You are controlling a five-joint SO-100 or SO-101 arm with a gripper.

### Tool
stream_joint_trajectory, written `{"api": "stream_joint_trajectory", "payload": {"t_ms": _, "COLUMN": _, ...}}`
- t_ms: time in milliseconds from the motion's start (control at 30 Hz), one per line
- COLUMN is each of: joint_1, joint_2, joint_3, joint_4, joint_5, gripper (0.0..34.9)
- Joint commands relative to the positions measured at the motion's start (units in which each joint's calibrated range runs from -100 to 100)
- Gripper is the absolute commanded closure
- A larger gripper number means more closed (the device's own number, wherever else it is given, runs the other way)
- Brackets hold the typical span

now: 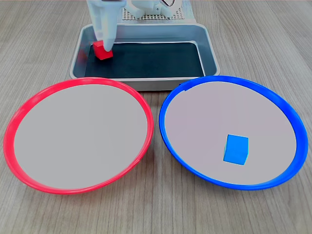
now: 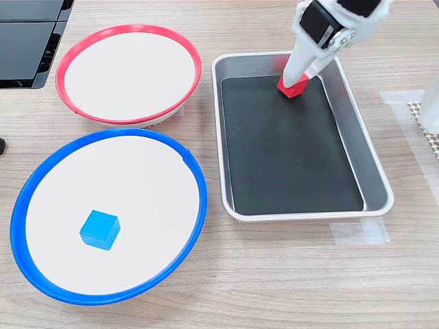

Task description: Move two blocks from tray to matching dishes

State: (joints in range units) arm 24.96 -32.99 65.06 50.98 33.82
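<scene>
We see a pale wood-grain bench (image 2: 274,274) under even, soft light. In the second exterior view, a dark panel (image 2: 27,41) lies well away from the jaws, at the bench's far corner.

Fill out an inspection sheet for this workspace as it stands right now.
Surface: pale wood-grain table, with a dark panel and clear tape besides the job's things.
Tray: grey metal tray with black bottom, holding only the red block.
Red block: red block sits tilted in a corner of the tray, under the gripper.
Blue block: blue block lies inside the blue-rimmed dish.
Red-rimmed dish: red-rimmed dish holds nothing.
Clutter: clear tape on the table by the tray; dark panel at the table's far corner.
Gripper: gripper is down on the red block; whether it has closed cannot be told.
Cables: short black cable at the robot's base, behind the tray.
Surroundings: dark flat object at the second exterior view's top left; white perforated base behind the tray.
</scene>
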Motion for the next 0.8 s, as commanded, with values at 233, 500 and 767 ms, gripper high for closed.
{"api": "stream_joint_trajectory", "payload": {"t_ms": 233, "joint_1": -15.5, "joint_2": 9.32, "joint_3": -29.61, "joint_4": -11.9, "joint_5": -20.71, "gripper": 34.8}}
{"api": "stream_joint_trajectory", "payload": {"t_ms": 500, "joint_1": -10.51, "joint_2": 26.89, "joint_3": -33.16, "joint_4": -27.99, "joint_5": -20.07, "gripper": 34.7}}
{"api": "stream_joint_trajectory", "payload": {"t_ms": 767, "joint_1": -10.89, "joint_2": 30.9, "joint_3": -33.98, "joint_4": -29.48, "joint_5": -17.92, "gripper": 16.5}}
